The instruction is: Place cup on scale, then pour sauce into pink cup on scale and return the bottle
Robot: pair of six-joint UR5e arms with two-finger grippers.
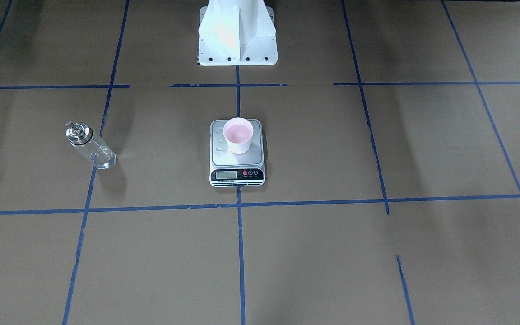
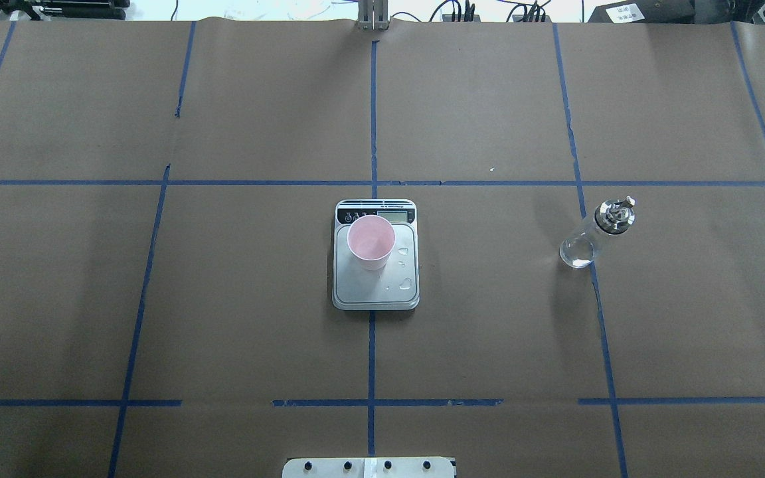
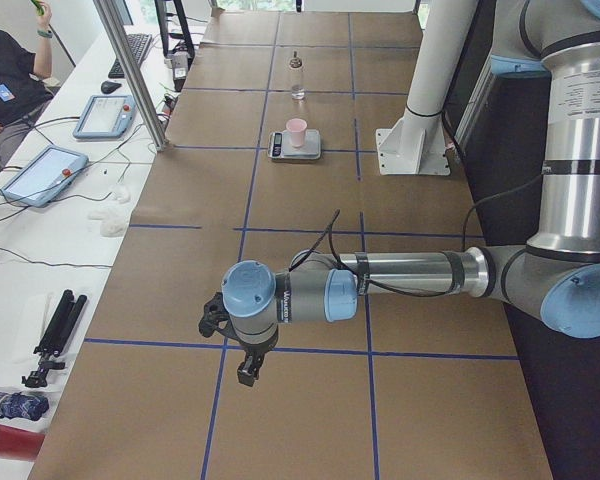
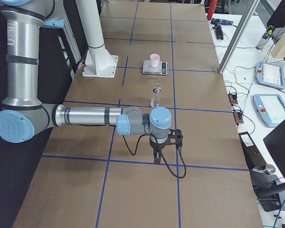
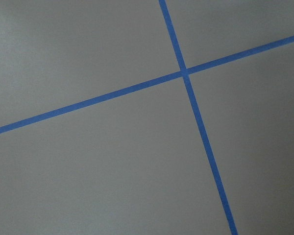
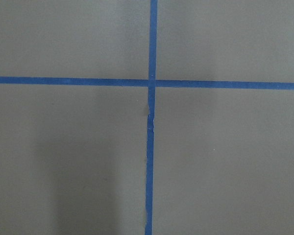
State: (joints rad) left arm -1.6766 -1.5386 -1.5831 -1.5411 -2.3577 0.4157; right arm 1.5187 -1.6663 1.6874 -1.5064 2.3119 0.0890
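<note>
The pale pink cup [image 1: 238,134] [image 2: 370,240] stands upright on the silver scale [image 1: 224,157] [image 2: 382,293] at the table's middle, with clear sauce [image 1: 238,132] inside it. A few clear drops [image 2: 408,283] lie on the platform beside the cup. The glass bottle [image 1: 89,146] [image 2: 588,238] with its silver cap stands upright on the table, apart from the scale on the robot's right. My left gripper [image 3: 245,372] and right gripper [image 4: 156,159] hang over bare table far from these things; I cannot tell whether they are open or shut. Both wrist views show only paper and tape.
Brown paper with a blue tape grid [image 2: 372,182] covers the table. The white robot base [image 1: 237,40] stands behind the scale. A side bench holds tablets [image 3: 105,115] and a tripod [image 3: 55,325]; a person [image 3: 5,80] sits there.
</note>
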